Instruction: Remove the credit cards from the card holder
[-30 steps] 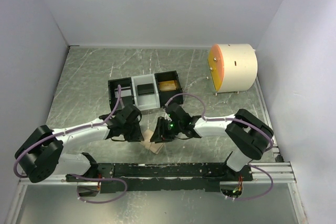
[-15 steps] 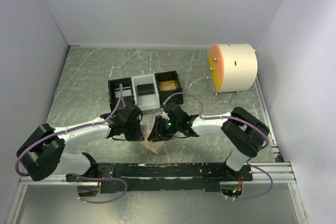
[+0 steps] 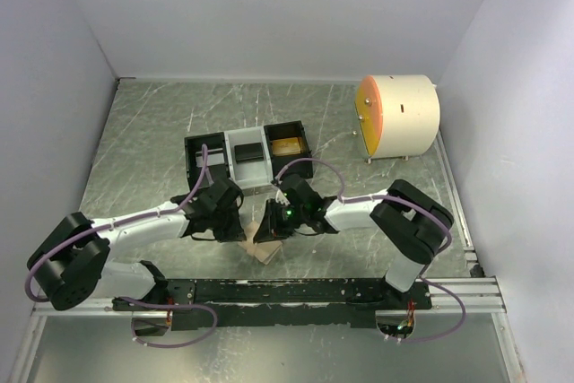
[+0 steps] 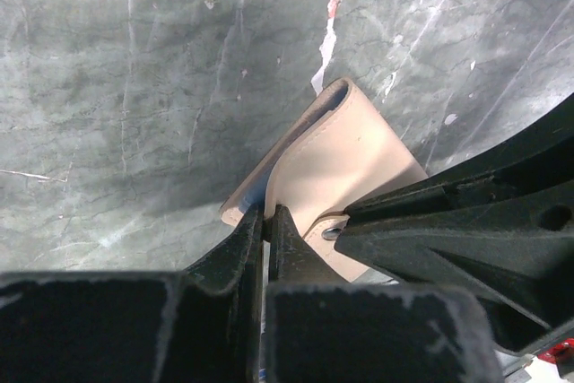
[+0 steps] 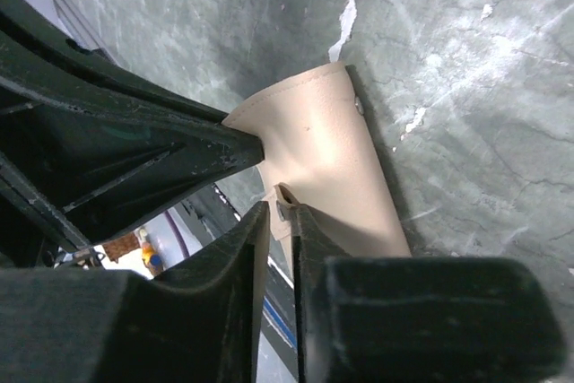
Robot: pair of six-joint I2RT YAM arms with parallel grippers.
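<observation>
The card holder (image 3: 262, 247) is a tan bifold wallet held on the table between the two arms. In the left wrist view my left gripper (image 4: 267, 217) is shut on the near edge of the card holder (image 4: 345, 154); a sliver of pale blue lining shows beside the fingers. In the right wrist view my right gripper (image 5: 282, 208) is closing on the snap tab of the card holder (image 5: 323, 145). No credit cards show in the wallet. A gold credit card (image 3: 287, 145) lies in the right compartment of the tray.
The three-compartment black-and-white tray (image 3: 226, 143) stands just behind the grippers. A white drum with an orange face (image 3: 399, 117) sits at the back right. Grey walls close in on both sides. The black mounting rail (image 3: 287, 291) runs along the near edge.
My left gripper has shut on the wallet's edge. The right gripper has shifted slightly left and narrowed onto the snap tab. The wallet has barely moved.
</observation>
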